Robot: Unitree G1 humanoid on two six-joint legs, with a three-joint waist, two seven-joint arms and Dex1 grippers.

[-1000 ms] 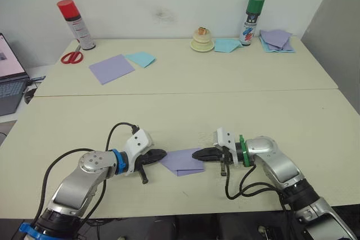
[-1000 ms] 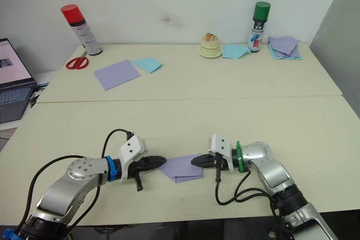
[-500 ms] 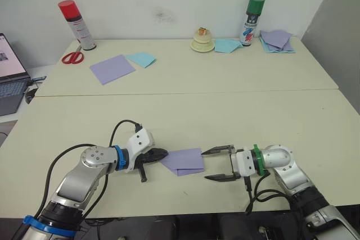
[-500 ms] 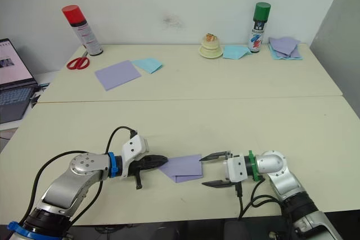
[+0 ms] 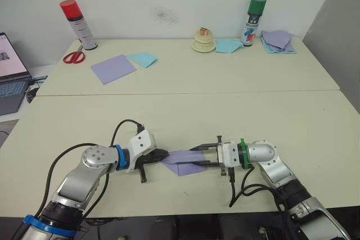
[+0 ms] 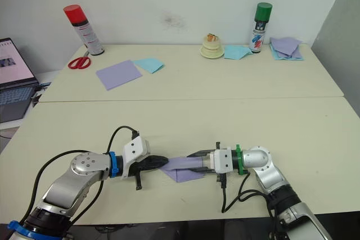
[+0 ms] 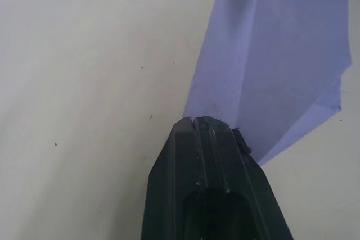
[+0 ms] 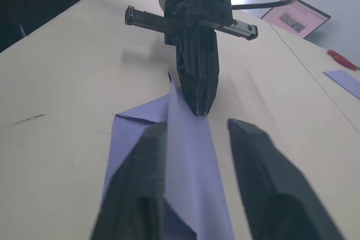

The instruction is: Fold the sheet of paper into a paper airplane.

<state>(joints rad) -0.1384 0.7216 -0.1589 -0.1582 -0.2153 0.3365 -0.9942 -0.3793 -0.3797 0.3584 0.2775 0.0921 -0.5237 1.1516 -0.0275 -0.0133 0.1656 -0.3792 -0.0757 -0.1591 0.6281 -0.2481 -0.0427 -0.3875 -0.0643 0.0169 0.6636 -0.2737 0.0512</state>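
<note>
The sheet of paper [image 5: 181,160] is lavender and folded into a narrow pointed shape with a raised ridge. It lies near the front edge of the table. My left gripper [image 5: 160,154] is shut on its left tip, and the wrist view shows the closed black fingers [image 7: 208,136] pinching the paper [image 7: 270,66]. My right gripper [image 5: 198,156] stands open at the right end. One finger lies on each side of the ridge [image 8: 188,139], with the far fingertip beside the paper. The right wrist view also shows the left gripper [image 8: 198,82] head-on.
At the back of the table are a red-capped spray can [image 5: 73,24], scissors [image 5: 71,57], a smooth lavender sheet [image 5: 113,68], a light blue sheet [image 5: 141,58], a cream object [image 5: 203,41], a green-capped can [image 5: 253,21] and a pile of papers [image 5: 278,40]. A laptop [image 5: 10,77] sits at the far left.
Two seconds ago my right gripper was shut at the paper's right edge. It then pulled back and opened, and now it has come left, open around the paper. The left gripper has held still.
</note>
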